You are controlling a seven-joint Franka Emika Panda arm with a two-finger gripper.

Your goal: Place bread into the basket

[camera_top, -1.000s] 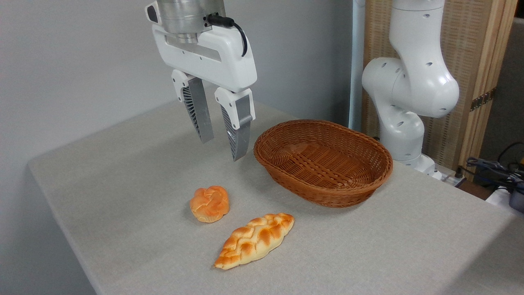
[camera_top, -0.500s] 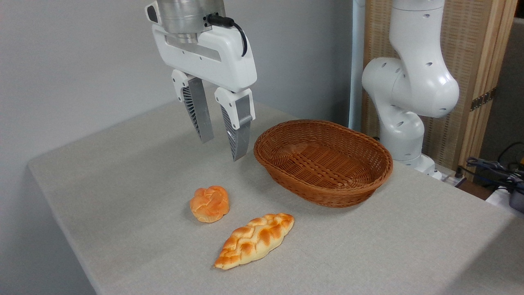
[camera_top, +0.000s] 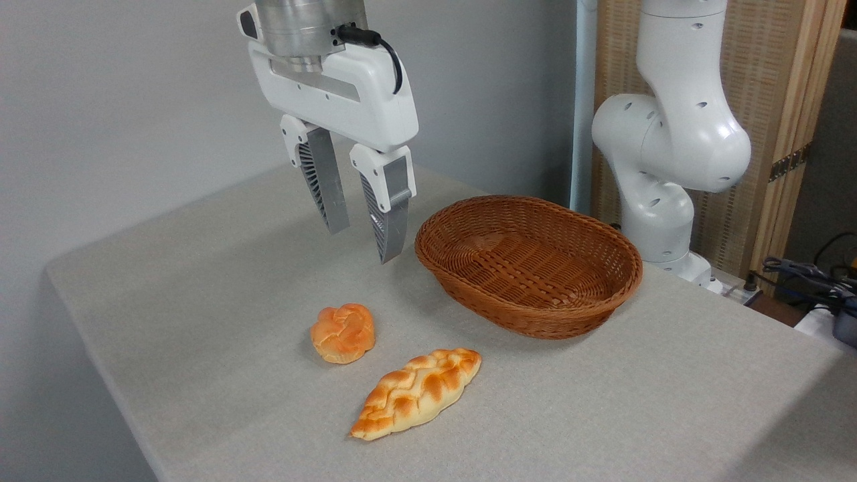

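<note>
**Open jaws held above the desk, bun lying almost straight below**

A grey cloth-covered desk (camera_top: pixel 602 402) is shown from one fixed view. A white robot arm (camera_top: pixel 669 134) is seen at the right rear, and its gripper (camera_top: pixel 365 244) is hung in the air over the middle of the desk. The jaws are spread apart and nothing is held between them; their tips are pointed downward, clear of the surface.

The bread (camera_top: pixel 343 333), a small round orange-golden knotted bun, is placed on the desk almost straight below the jaws, a little to the left of the tips in the picture. It is roughly round, so no long axis is offered and no particular turning of the jaws seems to be called for. A longer pale braided loaf (camera_top: pixel 416 393) is laid just beside the bun, to its lower right, apart from it.

The basket (camera_top: pixel 529 321), oval, woven and reddish-brown, is set to the right of the jaws and is seen to be empty.

The bun is judged not yet grasped. A descent, slightly back from the camera, is thought to be needed, with care taken that the loaf is not caught.
</note>
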